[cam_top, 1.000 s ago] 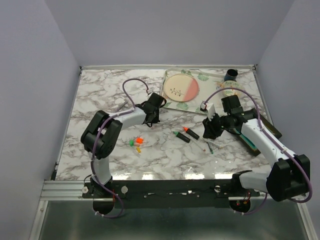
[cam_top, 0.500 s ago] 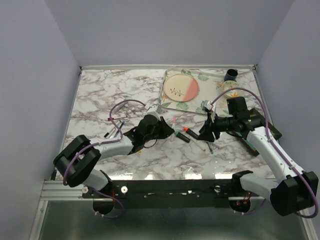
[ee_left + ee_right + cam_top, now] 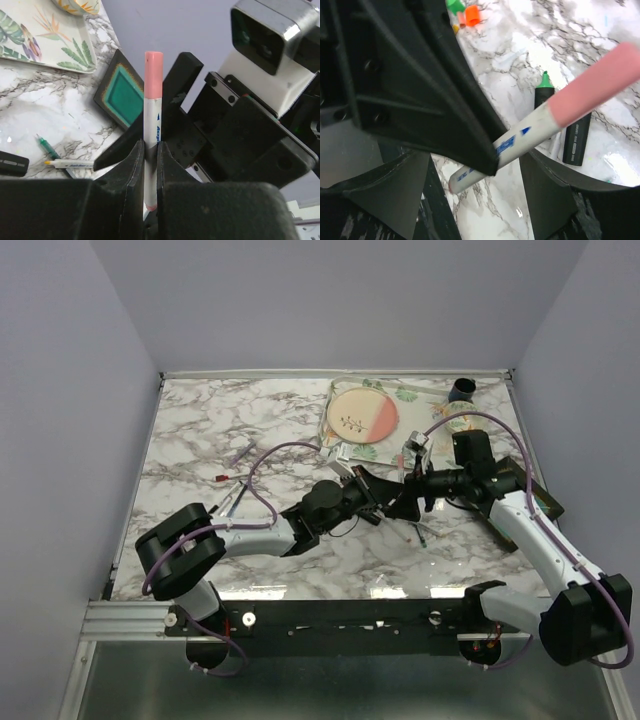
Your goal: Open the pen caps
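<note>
A white pen (image 3: 151, 125) with a pink cap (image 3: 153, 74) stands upright in my left gripper (image 3: 150, 146), which is shut on its barrel. My right gripper (image 3: 472, 167) is open, one finger on each side of that pen (image 3: 530, 132), below the pink cap (image 3: 597, 82). From above, the left gripper (image 3: 372, 490) and right gripper (image 3: 403, 500) meet at mid-table. Loose green (image 3: 454, 5) and orange (image 3: 473, 15) caps lie on the marble. Two black highlighters (image 3: 543, 95) (image 3: 577, 142) lie uncapped beyond the pen.
A floral tray (image 3: 345, 447) holding a pink plate (image 3: 362, 415) sits at the back, a dark cup (image 3: 462, 390) at the back right. A teal-faced square (image 3: 120, 92) lies by the right arm. Thin pens (image 3: 50, 150) (image 3: 228, 483) lie on the marble.
My left arm has swung right across the table, carrying the pink-capped pen to the right gripper. The right gripper has opened wider and now straddles the pen.
</note>
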`<state>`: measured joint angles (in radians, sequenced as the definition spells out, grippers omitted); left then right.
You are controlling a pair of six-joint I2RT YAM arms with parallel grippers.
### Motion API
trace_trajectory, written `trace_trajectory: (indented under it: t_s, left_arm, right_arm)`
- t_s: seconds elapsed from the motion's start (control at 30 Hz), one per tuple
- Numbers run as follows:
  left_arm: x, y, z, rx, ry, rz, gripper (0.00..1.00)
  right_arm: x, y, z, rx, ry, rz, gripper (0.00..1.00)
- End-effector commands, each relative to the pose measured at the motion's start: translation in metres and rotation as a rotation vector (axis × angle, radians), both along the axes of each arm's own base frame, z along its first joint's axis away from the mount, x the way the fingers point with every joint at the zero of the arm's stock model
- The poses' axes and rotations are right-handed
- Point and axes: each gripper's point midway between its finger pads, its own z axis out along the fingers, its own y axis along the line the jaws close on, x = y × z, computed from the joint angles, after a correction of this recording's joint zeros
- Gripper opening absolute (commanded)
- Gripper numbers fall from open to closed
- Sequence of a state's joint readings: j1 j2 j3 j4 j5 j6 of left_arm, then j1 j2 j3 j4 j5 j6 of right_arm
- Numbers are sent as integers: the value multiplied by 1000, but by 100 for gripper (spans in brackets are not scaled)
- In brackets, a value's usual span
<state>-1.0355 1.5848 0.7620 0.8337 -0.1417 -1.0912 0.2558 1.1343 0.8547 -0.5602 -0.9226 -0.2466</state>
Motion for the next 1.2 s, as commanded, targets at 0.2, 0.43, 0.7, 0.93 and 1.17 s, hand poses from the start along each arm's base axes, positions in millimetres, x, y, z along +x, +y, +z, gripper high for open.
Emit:
trace_trajectory:
  t_s: [0.2, 0.43, 0.7, 0.93, 1.17]
  left_arm:
    - [9, 1, 18, -72, -14, 101, 0]
    - [8, 5, 19, -62, -19, 108, 2]
    - [16, 27, 23, -19, -74, 152, 69]
    - [24, 38, 31, 9, -115, 161, 66]
    - [22, 32, 32, 14, -132, 116, 47]
  right_arm:
    - [27, -10, 6, -36, -59, -191, 45]
    - [24, -10, 4, -49, -68, -154, 1]
    - [-5, -4, -1, -44, -96, 91, 1]
    - [-12, -3, -3, -38, -69, 138, 1]
    - [-10, -3, -4, -43, -65, 133, 1]
